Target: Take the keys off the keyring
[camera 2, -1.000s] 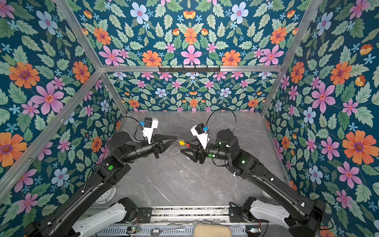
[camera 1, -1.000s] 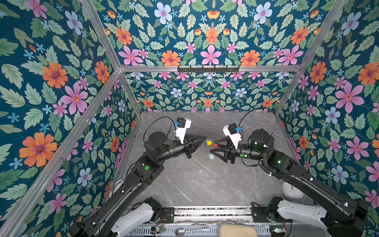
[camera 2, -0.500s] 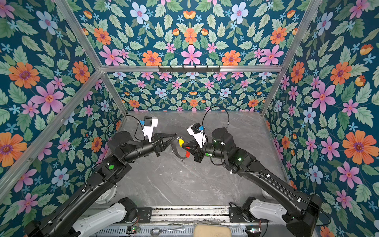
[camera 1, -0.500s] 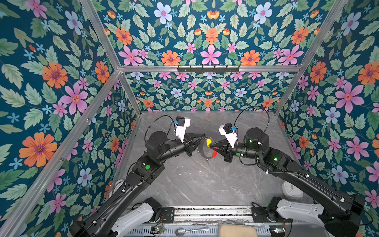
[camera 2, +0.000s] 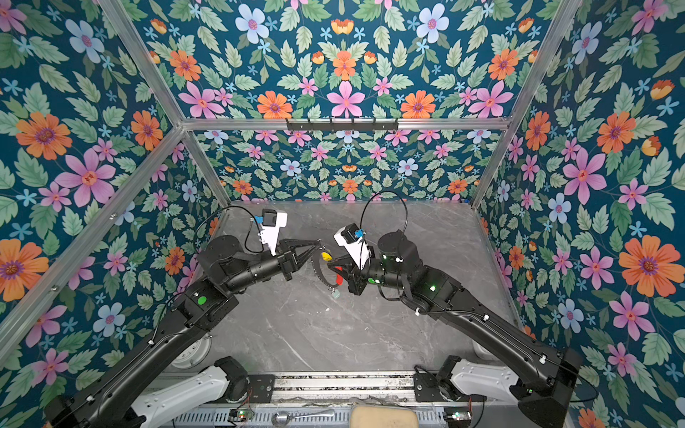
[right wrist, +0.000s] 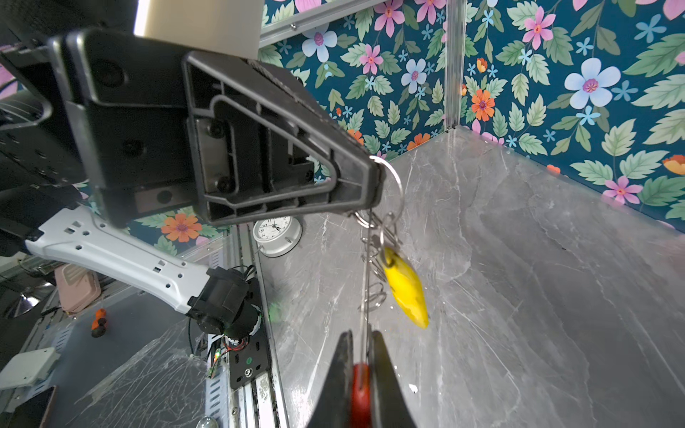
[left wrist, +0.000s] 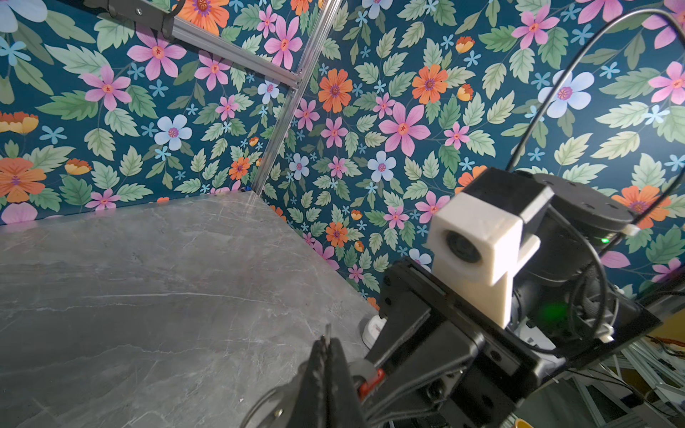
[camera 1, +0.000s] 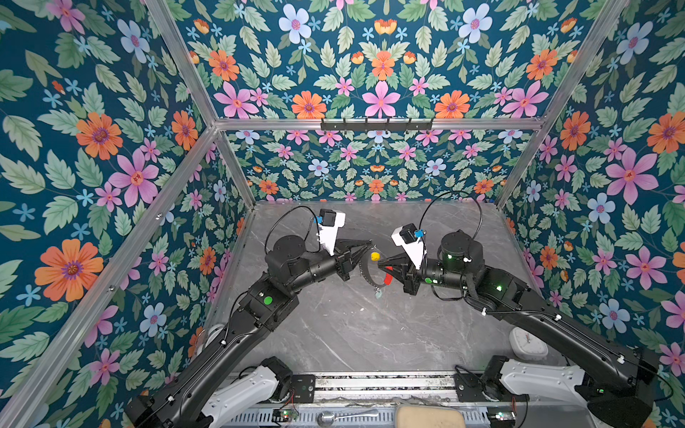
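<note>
The keyring [camera 1: 364, 272] hangs in the air between both grippers, a thin grey hoop seen edge-on as a wire [right wrist: 367, 281]. My left gripper [camera 1: 370, 243] [left wrist: 327, 342] is shut on a ring at its top. My right gripper [camera 1: 381, 264] [right wrist: 361, 341] is shut on the hoop's red sleeve [right wrist: 360, 385] [camera 1: 387, 278]. The key with the yellow tag [right wrist: 406, 289] [camera 2: 326, 255] dangles beside the wire among small split rings [right wrist: 378, 229]. The key with the mint tag [camera 1: 378, 294] [camera 2: 336, 294] hangs at the hoop's bottom, above the grey tabletop.
A small white clock [camera 1: 528, 342] lies near the right arm's base, and another clock [right wrist: 276, 231] [camera 2: 191, 352] sits by the left arm's base. A spoon [camera 1: 346, 417] rests on the front rail. Floral walls close in three sides.
My right gripper moved left toward the hoop and went from open to shut on the red sleeve. The left gripper kept its hold and barely moved.
</note>
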Available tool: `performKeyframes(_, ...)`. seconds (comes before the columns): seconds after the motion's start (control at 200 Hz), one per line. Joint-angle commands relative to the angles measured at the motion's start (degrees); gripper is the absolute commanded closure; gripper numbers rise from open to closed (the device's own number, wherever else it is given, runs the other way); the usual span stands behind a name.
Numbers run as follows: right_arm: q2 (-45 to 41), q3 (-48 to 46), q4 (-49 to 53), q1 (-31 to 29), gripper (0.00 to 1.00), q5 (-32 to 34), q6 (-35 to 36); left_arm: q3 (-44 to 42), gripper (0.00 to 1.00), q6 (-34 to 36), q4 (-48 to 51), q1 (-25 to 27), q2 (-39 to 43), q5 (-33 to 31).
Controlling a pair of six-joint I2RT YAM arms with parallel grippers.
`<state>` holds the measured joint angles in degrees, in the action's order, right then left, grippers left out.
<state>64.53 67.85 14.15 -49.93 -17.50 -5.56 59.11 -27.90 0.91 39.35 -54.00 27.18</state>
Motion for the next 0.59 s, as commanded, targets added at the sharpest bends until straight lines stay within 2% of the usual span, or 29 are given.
performKeyframes(0.0,0.15,1.29,-1.17,-1.85,1.0,2.21,3.5,-0.2,1.0,0.96,0.1,-0.15,-0.29,-1.78)
performKeyframes(0.115,0.75,2.35,0.04,-3.49,1.0,3.36,5.12,-1.14,1.0,0.75,-1.5,-0.11,-0.32,-0.7)
performKeyframes(0.2,0.99,2.35,0.22,-3.62,1.0,0.8,5.35,-3.7,1.0,0.66,-5.59,-0.07,0.69,0.68)
performKeyframes(0.29,0.07,1.32,-0.11,-3.68,0.72,-0.44,5.74,-7.81,1.0,0.57,-12.22,-0.07,2.66,1.38)
performKeyframes(0.355,-1.29,0.1,-0.55,-3.54,0.59,0.14,5.78,-10.65,1.0,0.57,-16.8,-0.17,3.77,1.33)
performKeyframes(0.42,-2.81,-0.68,-1.19,-2.5,0.54,-0.32,5.45,-13.8,1.0,0.47,-22.09,-0.15,4.71,1.29)
performKeyframes(0.59,-7.22,-3.89,-5.84,4.08,0.51,-5.79,-0.35,-20.33,1.0,-0.05,-35.63,-0.15,6.15,3.0)
